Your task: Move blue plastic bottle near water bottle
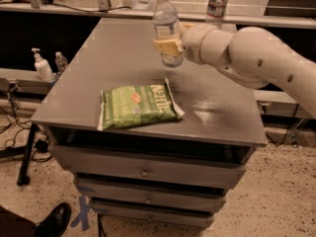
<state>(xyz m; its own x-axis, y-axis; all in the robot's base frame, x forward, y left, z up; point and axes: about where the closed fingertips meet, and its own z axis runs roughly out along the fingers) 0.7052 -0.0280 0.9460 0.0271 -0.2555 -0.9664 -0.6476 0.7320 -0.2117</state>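
Note:
My gripper [168, 46] is shut on the blue plastic bottle [165, 26], a clear ribbed bottle with a white cap and a pale label. It holds the bottle upright above the middle of the grey cabinet top [118, 58]. The water bottle [217, 3], slim with a dark label band, stands at the far right back edge of the top, right of and behind the held bottle. My white arm [256, 58] reaches in from the right.
A green chip bag [138, 105] lies flat at the front of the top. The cabinet has drawers [143, 169] below. A soap pump bottle [42, 65] and a small bottle [61, 61] stand on a low shelf at left. A shoe [54, 221] shows at bottom left.

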